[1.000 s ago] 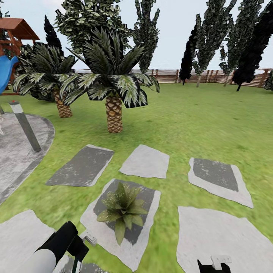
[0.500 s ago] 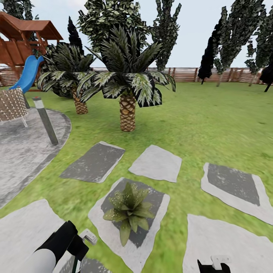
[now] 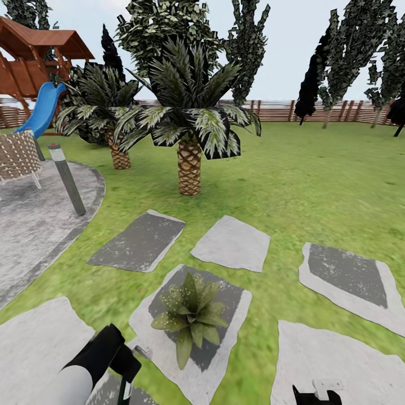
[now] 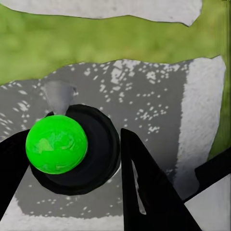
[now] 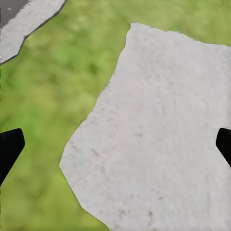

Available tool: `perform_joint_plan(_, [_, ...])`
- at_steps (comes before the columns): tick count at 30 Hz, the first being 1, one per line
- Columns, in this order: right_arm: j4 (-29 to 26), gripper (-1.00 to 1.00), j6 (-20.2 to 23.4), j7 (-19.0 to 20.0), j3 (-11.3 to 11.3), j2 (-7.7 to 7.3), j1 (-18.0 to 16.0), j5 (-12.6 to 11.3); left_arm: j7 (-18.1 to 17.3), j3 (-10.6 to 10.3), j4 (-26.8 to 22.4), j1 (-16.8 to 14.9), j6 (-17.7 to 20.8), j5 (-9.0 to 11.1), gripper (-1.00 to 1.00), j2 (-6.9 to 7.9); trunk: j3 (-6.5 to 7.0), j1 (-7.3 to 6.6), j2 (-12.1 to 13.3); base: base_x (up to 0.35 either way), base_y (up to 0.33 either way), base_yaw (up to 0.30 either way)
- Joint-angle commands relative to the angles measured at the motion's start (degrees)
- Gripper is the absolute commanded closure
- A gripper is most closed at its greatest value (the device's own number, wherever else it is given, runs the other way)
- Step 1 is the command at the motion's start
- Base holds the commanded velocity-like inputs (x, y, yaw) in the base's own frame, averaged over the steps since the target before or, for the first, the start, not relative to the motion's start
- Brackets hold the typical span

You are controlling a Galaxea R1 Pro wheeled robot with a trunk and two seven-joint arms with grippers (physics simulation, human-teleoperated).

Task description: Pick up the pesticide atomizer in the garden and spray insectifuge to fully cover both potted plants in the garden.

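Note:
One potted plant [image 3: 191,318], a rosette of speckled green leaves, stands on a dark-centred stepping stone [image 3: 230,332] just ahead; its pot is hidden under the leaves. My left gripper [image 3: 126,374] hangs low to the plant's left. In the left wrist view its fingers [image 4: 144,187] flank the pesticide atomizer [image 4: 57,143], seen end-on as a bright green top on a dark round body with a pale nozzle. The left gripper [image 4: 77,159] looks shut on it. My right gripper [image 3: 318,392] is at the bottom edge, open [image 5: 115,144] over a pale stone [image 5: 159,134].
Several flat stepping stones [image 3: 230,243] lie across the lawn. Two palms [image 3: 189,169] stand behind them. A grey round patio [image 3: 39,225] with a bollard lamp [image 3: 67,180] and wicker chair [image 3: 17,154] is at left. A slatted fence [image 3: 315,111] closes the far side.
The camera swung left a second ago and then held still. My left arm has since moved slightly up and to the right in the head view.

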Motion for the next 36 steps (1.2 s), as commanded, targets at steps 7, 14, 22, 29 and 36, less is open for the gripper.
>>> perform_joint_plan(7, [0.0,-1.0,-0.2,0.4,-0.5,0.03,0.0,0.1,-1.7,0.7,-2.8,0.4,-6.8,-0.1,1.0,0.12,-0.05,-0.01,0.0,0.0,0.0,0.0])
perform_joint_plan(14, [0.0,-1.0,-0.2,0.5,-0.5,-0.05,0.0,0.1,-7.1,0.8,-5.7,0.6,-7.5,0.0,1.0,0.77,-0.05,-0.01,0.0,0.0,0.0,0.0])
perform_joint_plan(22, [0.0,-1.0,-0.2,0.4,-0.5,-0.05,0.0,0.1,-7.1,0.9,-5.9,0.6,-7.3,-0.1,1.0,0.7,-0.05,-0.01,0.0,0.0,-0.101,0.002])
perform_joint_plan(29, [0.0,-1.0,-0.2,0.4,-0.5,-0.02,0.0,0.1,-7.0,0.8,-5.9,0.6,-7.2,-0.1,1.0,0.61,-0.05,-0.01,0.0,-0.14,-0.239,0.221])
perform_joint_plan(36, [0.0,-1.0,-0.2,0.4,-0.5,0.0,0.0,0.1,-6.9,0.9,-5.9,0.6,-7.2,-0.1,1.0,0.55,-0.05,-0.01,0.0,-0.221,-0.209,0.277])
